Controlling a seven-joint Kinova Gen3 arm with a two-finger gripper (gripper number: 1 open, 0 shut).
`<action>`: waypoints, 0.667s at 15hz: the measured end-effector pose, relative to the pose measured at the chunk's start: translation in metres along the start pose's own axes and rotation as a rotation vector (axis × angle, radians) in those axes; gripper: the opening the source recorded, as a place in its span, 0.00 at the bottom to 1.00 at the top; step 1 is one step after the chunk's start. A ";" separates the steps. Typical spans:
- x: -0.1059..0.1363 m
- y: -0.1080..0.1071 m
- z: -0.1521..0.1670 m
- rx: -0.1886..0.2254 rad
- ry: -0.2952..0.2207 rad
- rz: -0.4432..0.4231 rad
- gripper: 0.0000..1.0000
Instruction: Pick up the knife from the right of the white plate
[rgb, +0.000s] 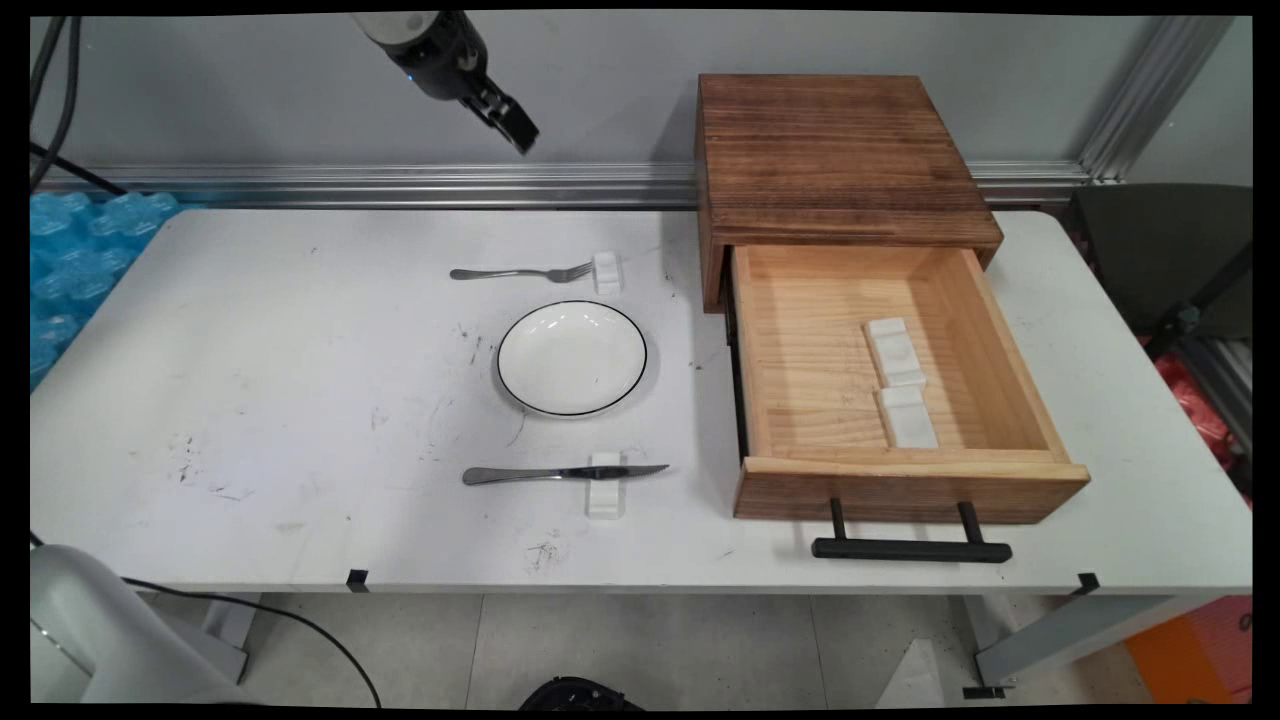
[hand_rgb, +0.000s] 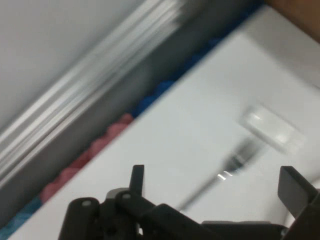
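Your gripper (rgb: 512, 128) hangs high above the table's (rgb: 250, 350) far edge, fingers spread wide and holding nothing; the fork (rgb: 520, 272) lies nearest below, its tines propped on a white rest (rgb: 607, 271) just behind the plate (rgb: 572, 357). If you descend, come straight down over the handle. The knife (rgb: 560, 473) on its rest lies in front of the plate, and the open drawer (rgb: 890, 400) stands to the plate's right.

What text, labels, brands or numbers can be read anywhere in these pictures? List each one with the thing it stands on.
None can be read.
The wooden drawer box, plate, fork, knife and white rests carry no lettering.
The gripper and the arm above it show no legible mark in either view.
The orange thing at the lower right bears a dark mark at the picture's edge, cut off and unreadable.
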 end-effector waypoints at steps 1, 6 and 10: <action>-0.001 0.003 -0.003 -0.021 -0.009 0.025 1.00; -0.025 0.039 -0.035 -0.298 -0.148 0.339 1.00; -0.043 0.054 -0.043 -0.434 -0.206 0.506 1.00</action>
